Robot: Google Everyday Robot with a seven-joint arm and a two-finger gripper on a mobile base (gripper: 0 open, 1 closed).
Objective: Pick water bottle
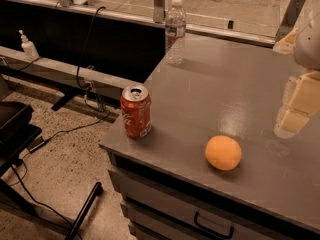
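There's the water bottle (175, 31), standing upright at the far left corner of the bench (235, 91), white cap on top, label band round its upper half, clear below. It stands alone back there, close to the bench's far edge. Coming forward along the left side, a red can (136, 111) stands upright near the left edge, its top facing up, well apart from the water bottle. To the can's right and a little nearer the front sits an orange (223, 152), resting on the grey top close to the front edge, not touching the can. Over at the right edge of the view, the end effector (295, 109) hangs above the bench, pale and blocky, beyond the orange and far across from the water bottle, holding nothing that shows; it is spread wide open. Below the front edge, a drawer (200, 219) with a dark handle. Off to the left, a small pump bottle (27, 45) stands on a low ledge (65, 69), and a cable (82, 49) trails down to the speckled floor (75, 164).
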